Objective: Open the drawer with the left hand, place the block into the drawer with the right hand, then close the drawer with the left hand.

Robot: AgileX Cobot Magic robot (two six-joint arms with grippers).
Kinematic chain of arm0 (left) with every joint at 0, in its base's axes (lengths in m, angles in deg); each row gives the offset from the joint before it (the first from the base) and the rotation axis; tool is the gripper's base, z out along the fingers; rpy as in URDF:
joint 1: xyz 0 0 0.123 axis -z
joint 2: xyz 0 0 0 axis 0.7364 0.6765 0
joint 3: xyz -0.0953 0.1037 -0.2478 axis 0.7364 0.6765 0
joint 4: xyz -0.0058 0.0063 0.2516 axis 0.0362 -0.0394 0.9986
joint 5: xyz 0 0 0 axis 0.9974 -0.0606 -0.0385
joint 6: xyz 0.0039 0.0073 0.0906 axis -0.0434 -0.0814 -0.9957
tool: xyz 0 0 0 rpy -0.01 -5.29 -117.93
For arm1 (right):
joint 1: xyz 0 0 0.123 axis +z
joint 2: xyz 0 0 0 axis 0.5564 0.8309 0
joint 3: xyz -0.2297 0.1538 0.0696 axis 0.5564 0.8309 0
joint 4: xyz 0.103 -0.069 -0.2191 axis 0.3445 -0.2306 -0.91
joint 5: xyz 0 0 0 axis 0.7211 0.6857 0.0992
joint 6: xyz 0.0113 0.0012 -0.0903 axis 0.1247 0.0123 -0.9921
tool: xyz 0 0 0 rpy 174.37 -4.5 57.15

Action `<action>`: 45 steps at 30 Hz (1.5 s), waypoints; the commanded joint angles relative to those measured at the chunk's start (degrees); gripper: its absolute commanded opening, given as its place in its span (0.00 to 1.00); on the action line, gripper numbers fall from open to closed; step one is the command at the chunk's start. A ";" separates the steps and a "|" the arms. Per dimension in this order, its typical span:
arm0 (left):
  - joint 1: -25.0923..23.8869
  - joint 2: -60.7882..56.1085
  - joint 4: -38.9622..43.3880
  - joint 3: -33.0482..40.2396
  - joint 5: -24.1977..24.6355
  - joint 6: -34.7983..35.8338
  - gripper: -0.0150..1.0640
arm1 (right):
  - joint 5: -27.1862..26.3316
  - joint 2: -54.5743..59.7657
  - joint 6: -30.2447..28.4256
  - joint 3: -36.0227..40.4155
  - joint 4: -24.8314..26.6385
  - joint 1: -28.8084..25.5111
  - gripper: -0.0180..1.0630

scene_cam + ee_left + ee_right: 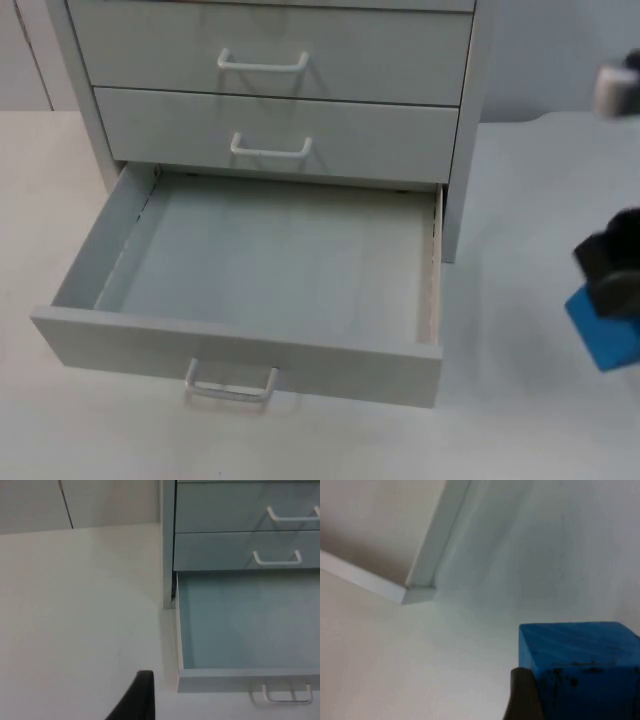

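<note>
A white table (520, 420) carries a grey cabinet (462, 180) at its far side, backed by a grey wall (30, 502). The cabinet has at least four drawers stacked, the topmost only partly in view. The two middle ones are pushed in, each with a pale bar handle, one handle (262, 63) above the other. The bottom drawer (240, 350) is pulled well out toward the near edge of the table; its floor is bare and its own handle (231, 385) hangs on the front panel. The drawer's right side wall (432, 270) stands between the open tray and the block.

To the right of the drawer, apart from it and over the table, the right gripper (612, 268) is closed on a blue block (603, 332), which hangs below the dark fingers; in the right wrist view the block (580, 665) sits against a fingertip (522, 695).

The left gripper (137, 700) waits over the table left of the cabinet, beside the drawer's front corner and apart from it. One black fingertip is visible, so I cannot tell whether it is open or closed.
</note>
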 commanded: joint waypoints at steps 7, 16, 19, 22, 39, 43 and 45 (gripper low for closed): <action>-0.13 -0.30 0.25 -0.13 0.18 -0.02 0.99 | 2.08 -3.57 -1.23 -0.15 -1.49 0.35 0.02; -0.13 -0.30 0.25 -0.13 0.18 -0.02 0.99 | 1.48 3.36 -4.18 -9.04 -1.93 1.92 0.02; -0.13 -0.30 0.03 -0.13 0.18 -0.02 0.99 | 1.48 8.08 -6.05 -14.25 -1.93 5.21 0.02; -0.13 -0.30 0.03 -0.13 0.18 -0.02 0.99 | 1.48 12.58 -7.95 -19.53 -2.06 7.49 0.02; -0.13 -0.30 0.25 -0.13 1.16 -0.02 0.99 | -4.33 39.89 -10.28 -39.67 -2.96 9.02 0.02; -0.13 -0.30 0.25 -0.13 1.28 -0.02 0.99 | -6.33 43.47 -9.56 -39.67 -2.96 9.02 0.06; -0.13 -0.30 0.25 -0.13 1.46 -0.02 0.99 | -6.50 44.03 -8.77 -39.67 -2.96 9.02 0.10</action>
